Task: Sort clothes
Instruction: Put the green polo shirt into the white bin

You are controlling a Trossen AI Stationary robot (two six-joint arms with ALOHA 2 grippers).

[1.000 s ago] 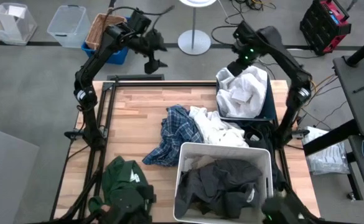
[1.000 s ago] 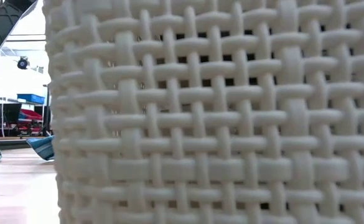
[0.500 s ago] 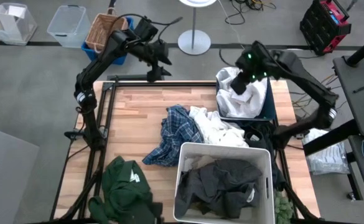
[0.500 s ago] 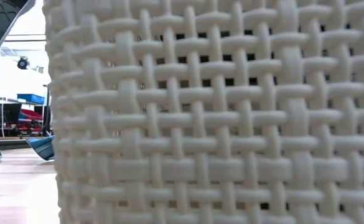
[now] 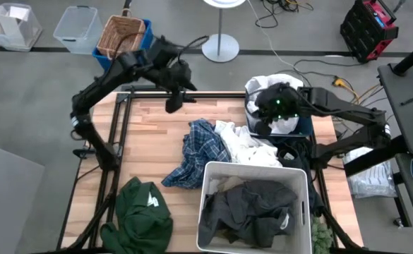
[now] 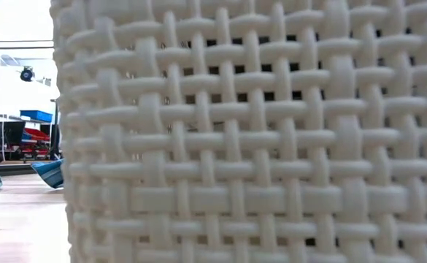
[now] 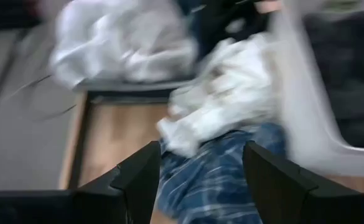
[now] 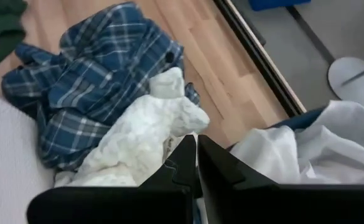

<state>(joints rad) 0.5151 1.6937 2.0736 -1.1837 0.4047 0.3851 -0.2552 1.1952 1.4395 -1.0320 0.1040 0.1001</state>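
A: Reaching — left hand (image 7: pixel 197 180) half-open, empty, above plaid shirt (image 5: pixel 195 152) mid-desk (image 5: pixel 150 120).
B: Right hand (image 8: pixel 197 163) shut, empty, over navy bin (image 5: pixel 306 123). Next: lower, pinch plaid.

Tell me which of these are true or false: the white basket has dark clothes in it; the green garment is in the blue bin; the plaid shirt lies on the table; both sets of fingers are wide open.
1. The white basket holds dark grey clothes. True.
2. The green garment is in the navy bin. False: it lies on the table's near left corner; the bin holds white fabric.
3. The plaid shirt lies on the table. True.
4. Both sets of fingers are wide open. False: the right gripper's fingers are shut; the left gripper's stand apart.
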